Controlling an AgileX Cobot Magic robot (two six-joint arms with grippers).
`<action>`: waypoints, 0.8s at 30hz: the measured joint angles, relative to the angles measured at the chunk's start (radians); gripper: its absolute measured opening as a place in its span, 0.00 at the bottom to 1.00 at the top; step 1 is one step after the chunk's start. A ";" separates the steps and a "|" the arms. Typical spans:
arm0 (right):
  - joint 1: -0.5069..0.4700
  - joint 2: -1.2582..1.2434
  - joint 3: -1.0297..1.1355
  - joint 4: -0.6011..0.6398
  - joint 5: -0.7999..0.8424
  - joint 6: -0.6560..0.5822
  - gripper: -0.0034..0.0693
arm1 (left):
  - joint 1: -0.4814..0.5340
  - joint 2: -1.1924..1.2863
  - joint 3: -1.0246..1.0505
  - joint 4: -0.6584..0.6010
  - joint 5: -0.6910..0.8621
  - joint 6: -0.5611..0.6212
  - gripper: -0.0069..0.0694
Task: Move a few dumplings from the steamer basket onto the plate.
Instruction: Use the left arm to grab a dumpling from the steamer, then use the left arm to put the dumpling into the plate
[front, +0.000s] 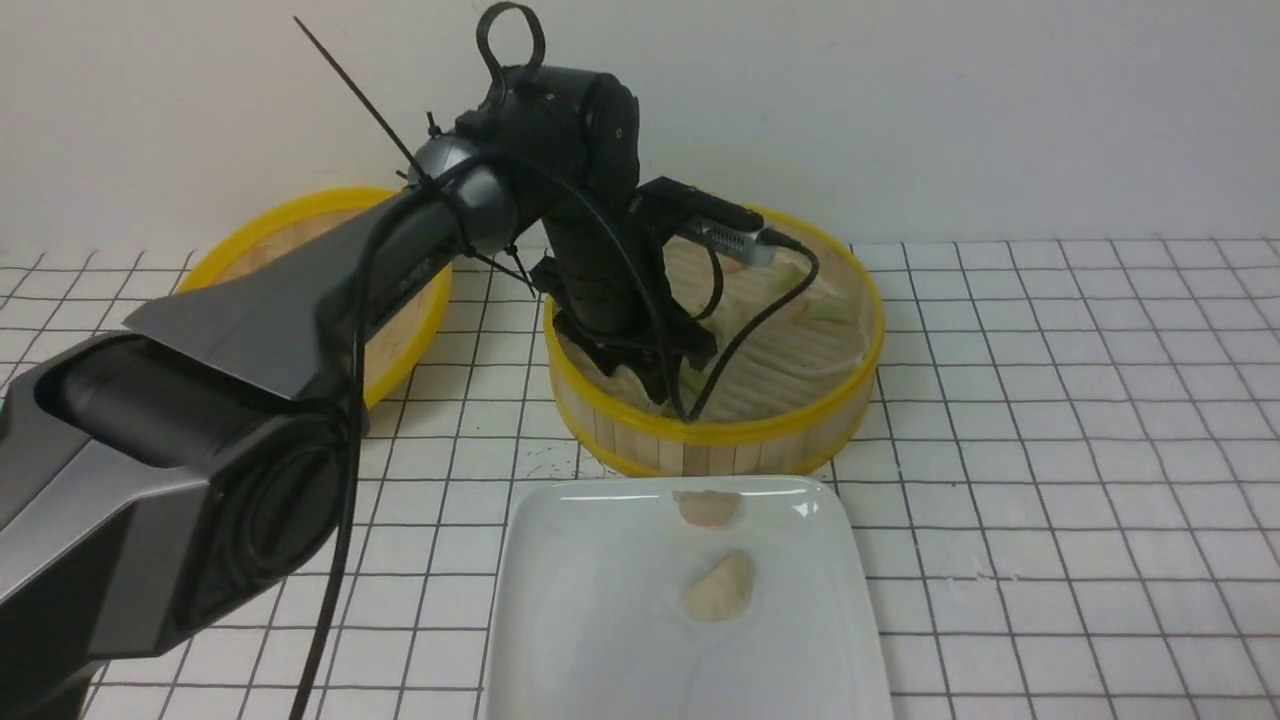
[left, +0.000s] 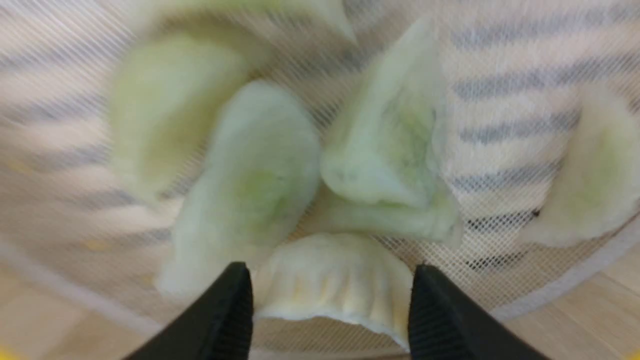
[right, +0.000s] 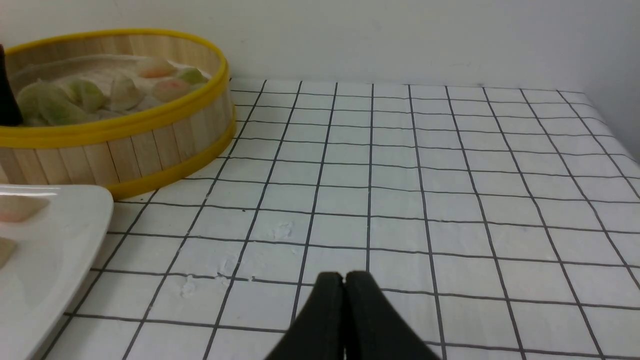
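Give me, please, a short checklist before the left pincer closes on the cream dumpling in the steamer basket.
1. The left pincer is open, one finger each side of the cream dumpling: ok.
2. The green dumpling is clear of the fingers: cannot tell, it lies very near one.
3. Pincer low enough to grip: ok, the fingertips are down beside the dumpling.
4. Free room on the plate: ok, only two dumplings lie there.
5. The right pincer is shut, away from the steamer basket and plate: ok.
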 joint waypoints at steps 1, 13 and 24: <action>0.000 0.000 0.000 0.000 0.000 0.000 0.03 | 0.000 -0.037 0.008 0.009 0.000 -0.006 0.56; 0.000 0.000 0.000 0.000 0.000 0.000 0.03 | -0.060 -0.573 0.653 -0.053 -0.006 -0.076 0.19; 0.000 0.000 0.000 0.000 0.000 0.000 0.03 | -0.130 -0.465 0.762 -0.065 -0.060 -0.044 0.44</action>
